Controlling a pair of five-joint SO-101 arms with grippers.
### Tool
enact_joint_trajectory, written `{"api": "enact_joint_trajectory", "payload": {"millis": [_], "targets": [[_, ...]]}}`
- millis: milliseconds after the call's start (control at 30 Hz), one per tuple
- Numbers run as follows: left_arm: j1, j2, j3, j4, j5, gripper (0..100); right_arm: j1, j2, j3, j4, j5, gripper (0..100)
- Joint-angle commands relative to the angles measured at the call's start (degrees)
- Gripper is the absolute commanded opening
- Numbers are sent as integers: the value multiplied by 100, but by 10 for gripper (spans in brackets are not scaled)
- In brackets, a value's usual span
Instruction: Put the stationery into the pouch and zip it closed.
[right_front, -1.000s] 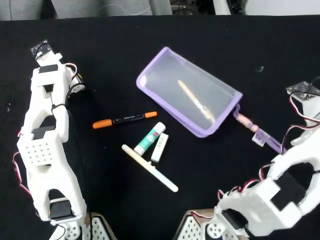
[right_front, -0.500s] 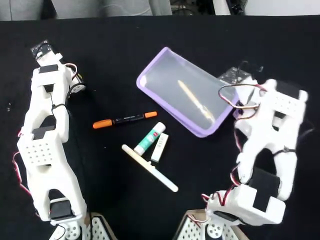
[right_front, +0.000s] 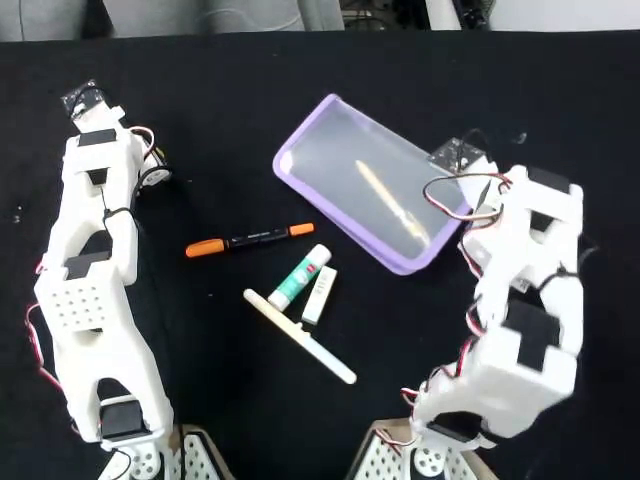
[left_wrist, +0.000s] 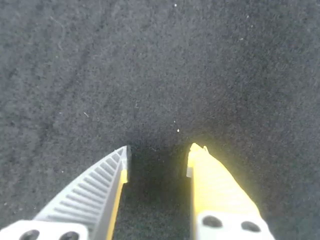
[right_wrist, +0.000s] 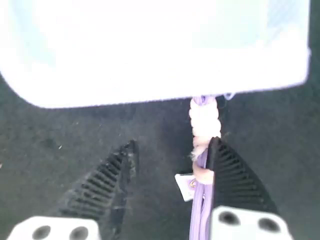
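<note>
Two pairs of jaws stood released: my right pair straddled the cord (right_wrist: 202, 122) just short of the pouch (right_wrist: 150, 50), likely to steady it for loading, while my left pair idled over bare tabletop (left_wrist: 150, 60), stationery (right_front: 298, 278) loose between them.

- The table (right_front: 300, 90) has a black, matte surface that looks like cloth.
- A translucent pouch (right_front: 330, 150) with purple trim lies flat and slanted near the middle. Its braided cord (right_wrist: 202, 125) trails from one corner onto the black surface.
- A black marker (right_front: 250, 240) with orange ends lies near the pouch, apart from it.
- A green-and-white glue stick (right_front: 299, 277) lies just beside a small white piece (right_front: 319, 295), perhaps an eraser.
- A long pale pen (right_front: 300, 336) lies diagonally, one end just beside the glue stick.
</note>
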Motion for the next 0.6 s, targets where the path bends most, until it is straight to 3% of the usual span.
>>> {"api": "enact_joint_trajectory", "payload": {"millis": [0, 133, 300, 567], "targets": [[-57, 44, -101, -185, 62, 198, -88, 602, -637, -105, -70, 226], [-48, 44, -101, -185, 62, 198, -62, 1015, -1042, -62, -79, 203], [-48, 44, -101, -185, 62, 198, -62, 1024, -1332, 202, -114, 6], [-48, 44, -101, -185, 62, 198, -70, 892, -1516, 281, -114, 11]]}}
